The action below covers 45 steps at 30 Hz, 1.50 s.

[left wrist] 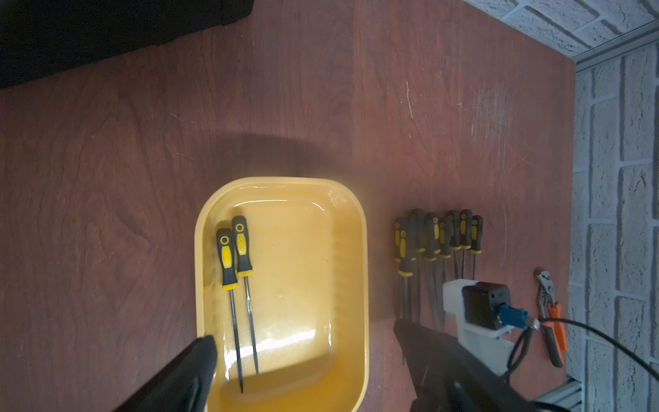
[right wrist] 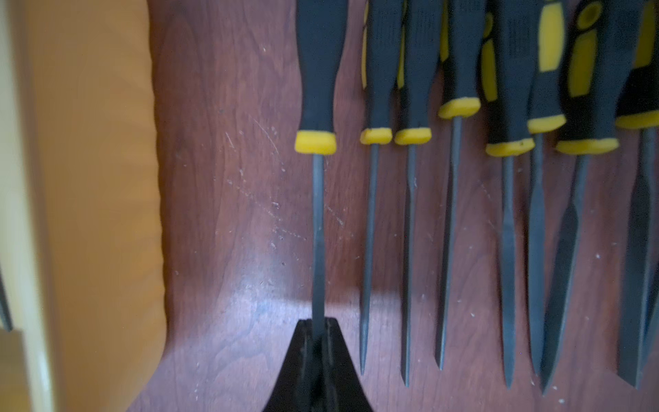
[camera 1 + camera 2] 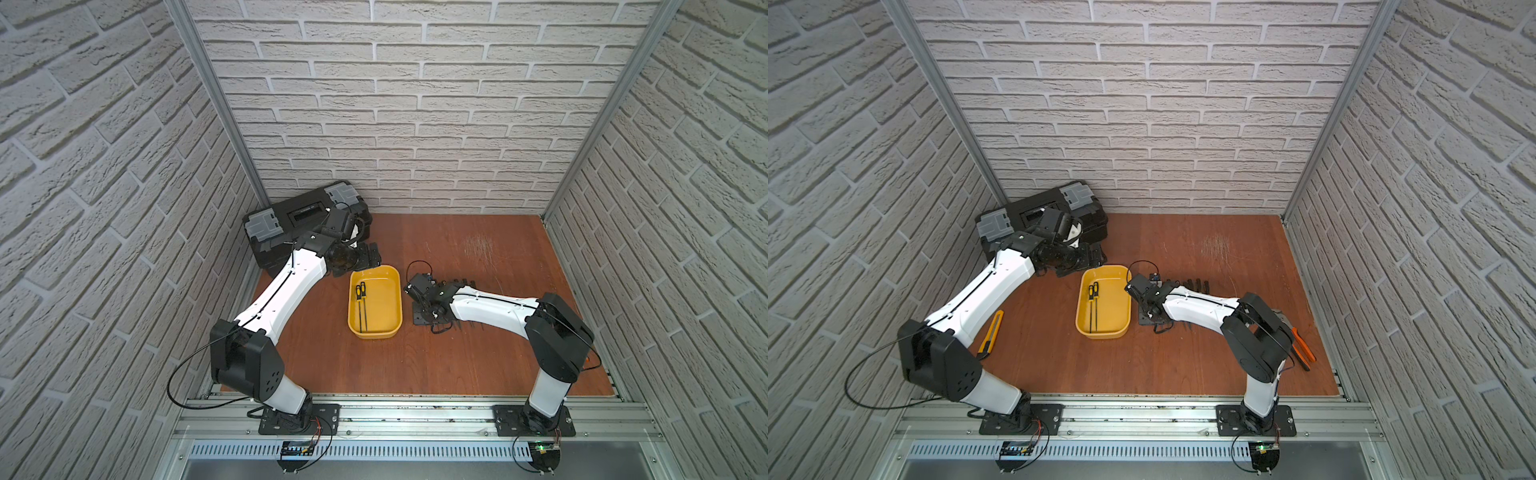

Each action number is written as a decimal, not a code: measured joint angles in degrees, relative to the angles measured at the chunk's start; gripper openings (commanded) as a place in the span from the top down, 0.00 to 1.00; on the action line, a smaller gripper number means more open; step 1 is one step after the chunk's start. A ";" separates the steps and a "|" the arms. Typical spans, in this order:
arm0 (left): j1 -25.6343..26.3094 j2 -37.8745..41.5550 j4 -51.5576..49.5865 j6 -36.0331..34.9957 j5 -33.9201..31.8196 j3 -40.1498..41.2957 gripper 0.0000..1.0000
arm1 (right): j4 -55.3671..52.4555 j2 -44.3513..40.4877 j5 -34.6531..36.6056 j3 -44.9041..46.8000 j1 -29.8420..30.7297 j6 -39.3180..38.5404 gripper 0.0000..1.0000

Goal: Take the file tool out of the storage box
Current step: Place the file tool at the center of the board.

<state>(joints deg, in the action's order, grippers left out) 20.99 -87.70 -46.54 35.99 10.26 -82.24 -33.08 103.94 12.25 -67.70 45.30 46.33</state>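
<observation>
With my right hand (image 2: 318, 333) clamped on one file (image 2: 317, 214) by its thin shaft and my left hand (image 1: 303, 333) spread apart, I fear it swivelling into the neighbouring files (image 2: 506, 232).

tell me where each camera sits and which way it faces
Top views: high over the front rail, looking down on the table; both arms show.
Left wrist: above the storage box, facing down; open left end effector shows.
Right wrist: low, facing along the file gripped by the right end effector.
Shared: both wrist views show the row of files.
</observation>
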 measured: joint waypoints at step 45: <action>2.58 -1.57 -0.20 -0.17 -3.61 2.03 0.14 | -0.83 -1.42 1.09 -0.48 -0.02 -1.16 0.72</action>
<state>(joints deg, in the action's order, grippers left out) 23.57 -89.27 -46.74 35.81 6.66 -80.20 -33.91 102.52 13.34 -68.18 45.28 45.17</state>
